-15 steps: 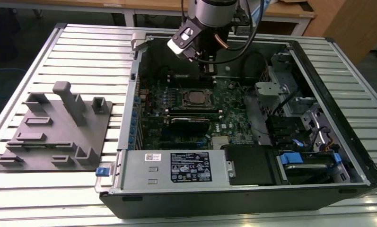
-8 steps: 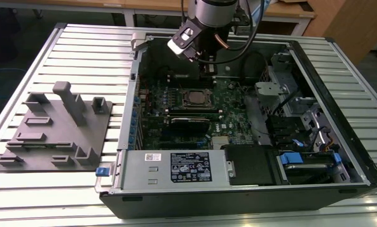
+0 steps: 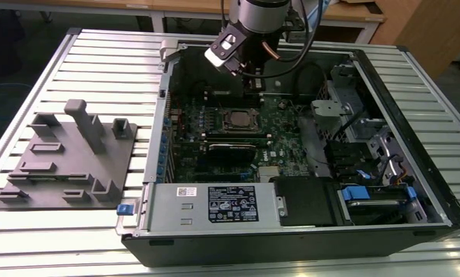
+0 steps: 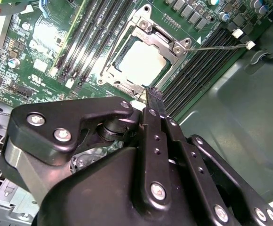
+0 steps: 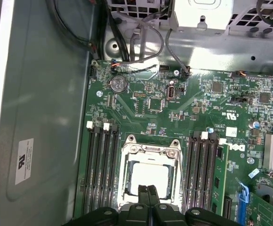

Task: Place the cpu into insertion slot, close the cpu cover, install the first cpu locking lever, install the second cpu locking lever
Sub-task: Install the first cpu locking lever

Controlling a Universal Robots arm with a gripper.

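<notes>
Two steps judged done: the small flat silver-grey square cpu point(image 5: 148, 175) is seated in its socket point(image 5: 129, 138), the thin silver windowed cpu cover point(image 5: 126, 165) lying over it. The black gripper point(image 5: 148, 189), pressed together and empty, hangs above the socket edge. One thin wire lever point(image 4: 221, 45) stands free, so latching is judged outstanding.

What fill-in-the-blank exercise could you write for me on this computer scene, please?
1. The cpu shows through the window of the ____ cpu cover.
2. The gripper hangs above the cpu with its fingers ____.
3. The grey fixture plate lies on the exterior view's ____ of the computer case.
Missing words: closed; shut; left.
</notes>
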